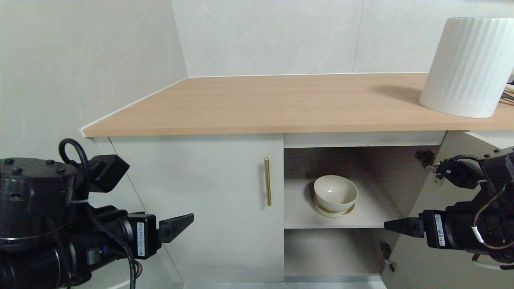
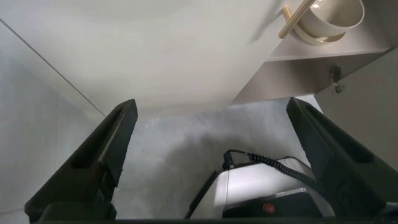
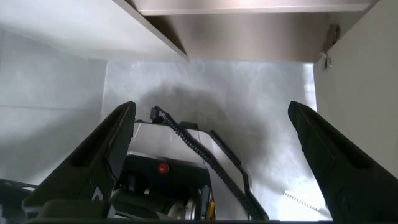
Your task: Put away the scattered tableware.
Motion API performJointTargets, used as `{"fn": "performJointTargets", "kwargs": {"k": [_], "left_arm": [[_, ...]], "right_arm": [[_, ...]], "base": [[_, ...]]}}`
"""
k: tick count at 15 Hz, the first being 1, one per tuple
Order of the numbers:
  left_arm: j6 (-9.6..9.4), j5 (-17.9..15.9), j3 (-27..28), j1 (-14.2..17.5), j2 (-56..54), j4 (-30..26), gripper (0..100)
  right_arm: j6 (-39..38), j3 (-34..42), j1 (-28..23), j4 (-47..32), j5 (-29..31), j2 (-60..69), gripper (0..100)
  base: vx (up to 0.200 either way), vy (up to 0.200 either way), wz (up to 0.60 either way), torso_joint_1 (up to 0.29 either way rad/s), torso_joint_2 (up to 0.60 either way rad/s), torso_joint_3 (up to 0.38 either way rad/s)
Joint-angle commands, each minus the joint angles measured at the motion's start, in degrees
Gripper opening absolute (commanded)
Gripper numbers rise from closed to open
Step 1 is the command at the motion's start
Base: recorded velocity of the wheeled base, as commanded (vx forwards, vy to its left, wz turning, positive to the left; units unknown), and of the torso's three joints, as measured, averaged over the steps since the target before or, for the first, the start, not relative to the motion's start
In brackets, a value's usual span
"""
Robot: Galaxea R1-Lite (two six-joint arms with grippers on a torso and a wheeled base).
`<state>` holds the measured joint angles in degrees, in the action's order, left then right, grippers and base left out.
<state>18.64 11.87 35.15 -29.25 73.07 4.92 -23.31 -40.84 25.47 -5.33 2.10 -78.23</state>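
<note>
Left wrist view: left gripper [image 2: 208, 106] spread wide, empty; right gripper [image 3: 209, 106] likewise. Ahead, between both grippers: cream ceramic bowl [image 1: 335, 192] on matching saucer [image 1: 334, 211], on upper cabinet shelf [image 1: 297, 204]. Risk: right gripper just beside open white cabinet door [image 1: 417, 273]; careless swing could knock it, jolting bowl. Right wrist view reveals door hinge [image 3: 331, 34]; head view, bowl's seating on saucer.

Head camera square-on to cabinet [image 1: 192, 200]; wrist cameras low, toward floor [image 2: 186, 143].
</note>
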Motion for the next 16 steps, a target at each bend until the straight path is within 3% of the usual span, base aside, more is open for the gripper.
{"fn": "performJointTargets", "kwargs": {"k": [1,16], "left_arm": [[0.08,-0.01,-0.17,-0.02,0.32,0.08,100],[0.08,-0.01,-0.60,-0.29,0.41,0.00,100]], "right_arm": [[0.02,-0.03,0.64,0.05,0.01,0.53,100],[0.46,1.02,0.99,0.05,0.89,0.71,100]], "base": [[0.000,0.000,0.00,0.000,0.00,0.000],[-0.187,0.000,0.00,0.003,0.00,0.002]]}}
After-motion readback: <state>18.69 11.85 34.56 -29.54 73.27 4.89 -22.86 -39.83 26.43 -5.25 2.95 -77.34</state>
